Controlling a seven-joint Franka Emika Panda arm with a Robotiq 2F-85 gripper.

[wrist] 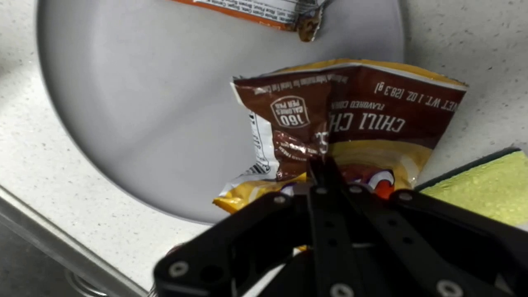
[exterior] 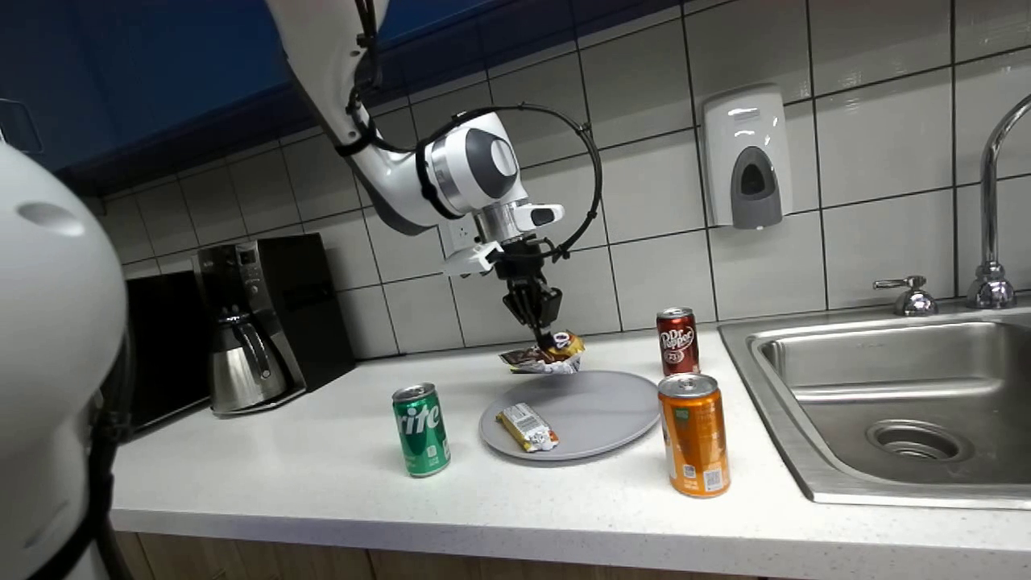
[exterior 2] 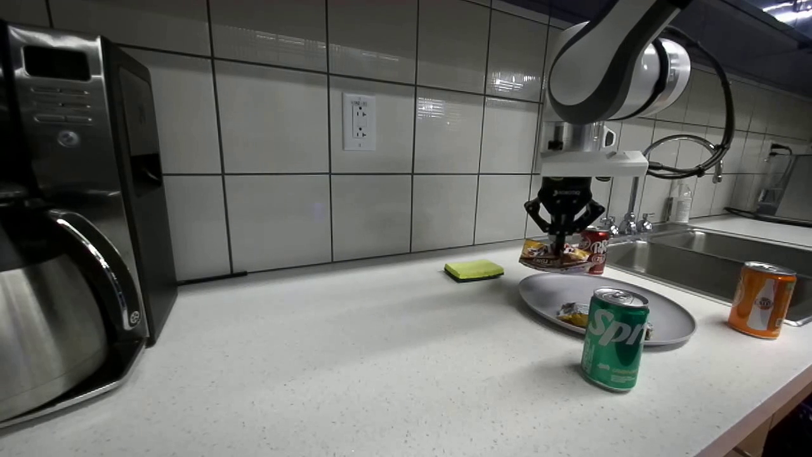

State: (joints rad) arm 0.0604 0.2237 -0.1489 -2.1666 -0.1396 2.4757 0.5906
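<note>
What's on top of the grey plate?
A wrapped bar lies on the plate; its underside is hidden. In the wrist view, the bag pinched in the fingers covers another patch.

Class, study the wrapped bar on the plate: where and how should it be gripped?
Likely across the middle of the wrapped bar, from above, jaws along its long edges: it lies flat on the plate, longer than wide. The gripper must first release the snack bag.

Glinting glossy and crinkled on the bag [wrist: 371, 111], smooth and matt across the plate [wrist: 156, 95], gleaming metallic at the sink [exterior: 926, 387]!
</note>
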